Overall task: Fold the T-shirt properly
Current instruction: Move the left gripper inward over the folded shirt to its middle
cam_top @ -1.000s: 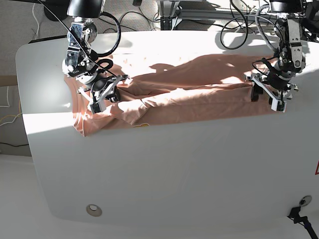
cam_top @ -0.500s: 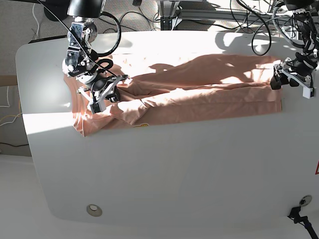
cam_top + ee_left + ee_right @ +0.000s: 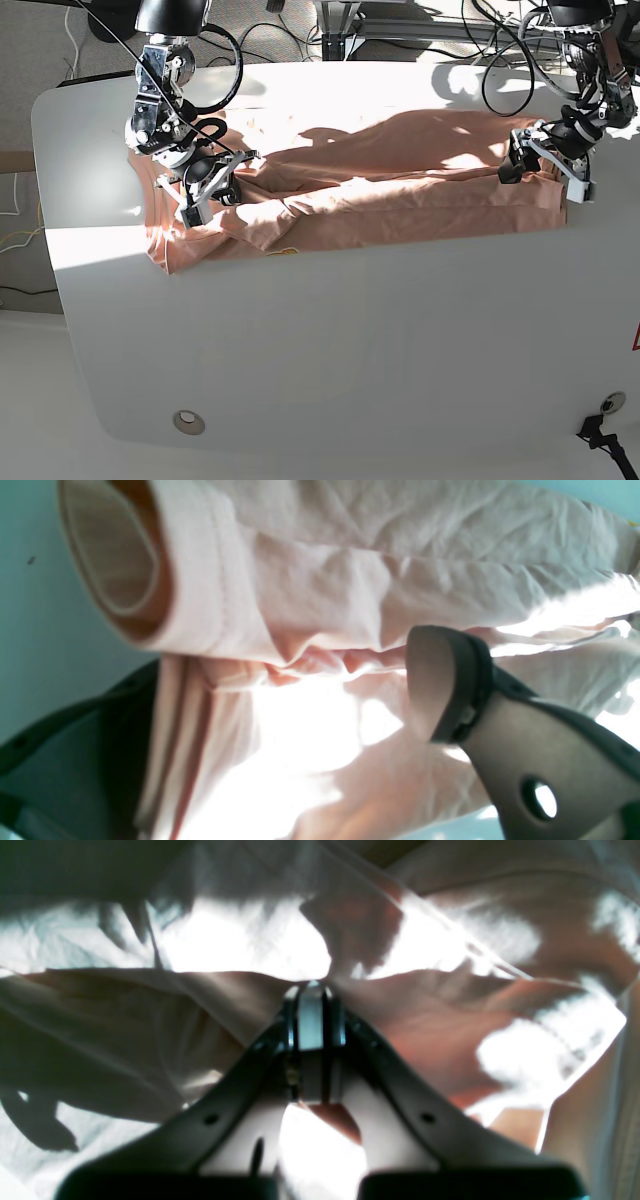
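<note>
Moved since earlier: left gripper (image 3: pixel 546 167) has let go of the T-shirt (image 3: pixel 400 190) hem, swung out, and is now back over the hem end; right gripper (image 3: pixel 213 190) hasn't shifted.
Base view, T-shirt: lies stretched across the far half of the white surface, folded lengthwise into a long band, bunched and wrinkled at the right gripper's end.
Base view, left gripper: sits at the hem end on the view's right, fingers spread wide, nothing held between them.
Base view, right gripper: down in the bunched cloth on the view's left, fingers pressed together on a fold of it.
Base view, light: hard sun patch across the shirt and the surface, arm shadows on the fabric.
Left wrist view, T-shirt (image 3: pixel 350 580): fills most of the frame, hem edge rolled into an open loop at top left, creased layers below, middle blown out by glare.
Left wrist view, fingers (image 3: pixel 445 680): one dark pad in front of the cloth at right, the other only a dark blur at lower left; wide gap between them, cloth not clamped.
Right wrist view, right gripper (image 3: pixel 311 990): fingers closed tip to tip, pinching a ridge of the T-shirt (image 3: pixel 425 1030).
Right wrist view, cloth: fans out from the pinch point on both sides, half in shadow, half overexposed.
</note>
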